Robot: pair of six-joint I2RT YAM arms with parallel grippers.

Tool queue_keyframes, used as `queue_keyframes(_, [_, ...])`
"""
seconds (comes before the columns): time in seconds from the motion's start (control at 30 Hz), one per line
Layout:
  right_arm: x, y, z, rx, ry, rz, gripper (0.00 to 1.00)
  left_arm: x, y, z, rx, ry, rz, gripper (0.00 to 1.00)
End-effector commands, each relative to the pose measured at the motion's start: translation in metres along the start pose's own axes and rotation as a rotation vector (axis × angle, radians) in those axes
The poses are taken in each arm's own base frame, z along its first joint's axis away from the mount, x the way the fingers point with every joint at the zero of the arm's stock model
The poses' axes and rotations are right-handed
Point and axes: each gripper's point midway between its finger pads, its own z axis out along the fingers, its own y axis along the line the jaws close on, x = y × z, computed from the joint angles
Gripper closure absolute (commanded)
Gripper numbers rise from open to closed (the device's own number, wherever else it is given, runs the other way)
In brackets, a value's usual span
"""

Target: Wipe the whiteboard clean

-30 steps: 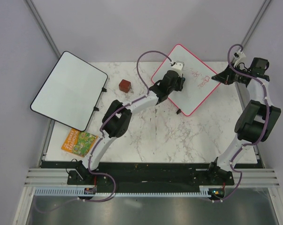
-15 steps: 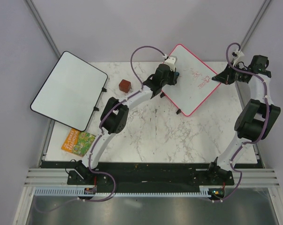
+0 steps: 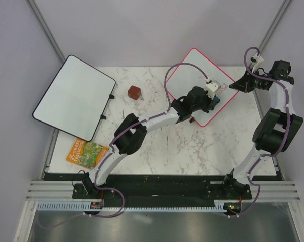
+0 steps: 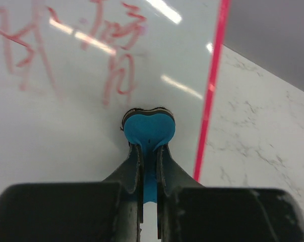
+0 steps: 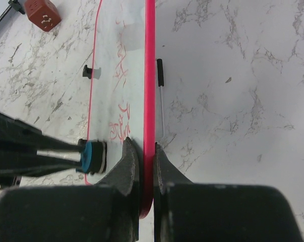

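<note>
Left gripper [image 4: 149, 151] is clamped on a blue eraser [image 4: 148, 128] pressed to the whiteboard [image 3: 187, 80], which stands at the far right of the table [image 3: 167, 146]. The right gripper [image 5: 145, 151] pinches its pink frame. Smeared red writing [image 4: 116, 60] beside the eraser is left to wipe; the board's left part looks clean.

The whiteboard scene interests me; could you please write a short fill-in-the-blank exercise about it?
1. The left gripper is shut on a ____ eraser.
2. The writing on the whiteboard is ____.
3. In the top view, the brown cube lies ____ of the whiteboard.
Missing words: blue; red; left.
</note>
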Motion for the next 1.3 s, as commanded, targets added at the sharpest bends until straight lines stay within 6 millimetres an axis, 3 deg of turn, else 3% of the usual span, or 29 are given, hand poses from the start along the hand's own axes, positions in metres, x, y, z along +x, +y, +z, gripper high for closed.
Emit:
queue_keyframes(0.0, [0.07, 0.027, 0.028, -0.09, 0.225, -0.053, 1.0, 0.078, -0.062, -0.02, 0.128, 0.214, -0.031, 0.98])
queue_keyframes(0.07, [0.068, 0.026, 0.028, -0.088, 0.218, -0.05, 1.0, 0.09, -0.052, -0.027, 0.066, 0.238, -0.04, 0.98])
queue_keyframes(0.13, [0.067, 0.027, 0.028, -0.089, 0.211, -0.046, 1.0, 0.099, -0.028, -0.033, -0.063, 0.235, -0.046, 0.98])
queue_keyframes(0.27, [0.066, 0.029, 0.028, -0.091, 0.206, -0.046, 1.0, 0.082, 0.02, -0.041, -0.235, 0.175, -0.13, 0.98])
queue_keyframes(0.37, [0.067, 0.03, 0.027, -0.088, 0.207, -0.049, 1.0, 0.066, 0.071, -0.045, -0.325, 0.112, -0.268, 0.98])
queue_keyframes(0.47, [0.07, 0.03, 0.026, -0.084, 0.212, -0.051, 1.0, 0.049, 0.099, -0.044, -0.336, 0.055, -0.33, 0.98])
queue_keyframes(0.7, [0.076, 0.03, 0.025, -0.077, 0.232, -0.061, 1.0, 0.007, 0.127, -0.036, -0.364, -0.038, -0.322, 0.98])
queue_keyframes(0.87, [0.078, 0.032, 0.022, -0.079, 0.246, -0.07, 1.0, -0.005, 0.148, -0.027, -0.388, -0.084, -0.338, 0.98])
queue_keyframes(0.9, [0.078, 0.031, 0.022, -0.08, 0.249, -0.073, 1.0, -0.017, 0.15, -0.024, -0.385, -0.111, -0.343, 0.98])
queue_keyframes(0.97, [0.08, 0.032, 0.021, -0.087, 0.26, -0.08, 1.0, -0.016, 0.16, -0.019, -0.394, -0.126, -0.374, 0.98])
queue_keyframes(1.0, [0.081, 0.032, 0.021, -0.092, 0.264, -0.082, 1.0, -0.031, 0.162, -0.018, -0.391, -0.161, -0.381, 0.98])
queue_keyframes(1.07, [0.083, 0.032, 0.019, -0.092, 0.275, -0.088, 1.0, -0.035, 0.166, -0.012, -0.395, -0.183, -0.384, 0.98])
queue_keyframes(1.1, [0.083, 0.032, 0.019, -0.093, 0.278, -0.092, 1.0, -0.056, 0.165, -0.012, -0.384, -0.227, -0.378, 0.98])
queue_keyframes(1.17, [0.085, 0.034, 0.019, -0.104, 0.282, -0.096, 1.0, -0.061, 0.161, -0.005, -0.347, -0.237, -0.35, 0.98])
queue_keyframes(1.2, [0.085, 0.034, 0.018, -0.105, 0.284, -0.095, 1.0, -0.084, 0.157, -0.005, -0.318, -0.28, -0.337, 0.98])
queue_keyframes(1.27, [0.086, 0.035, 0.018, -0.107, 0.287, -0.098, 1.0, -0.088, 0.145, -0.001, -0.263, -0.267, -0.306, 0.98])
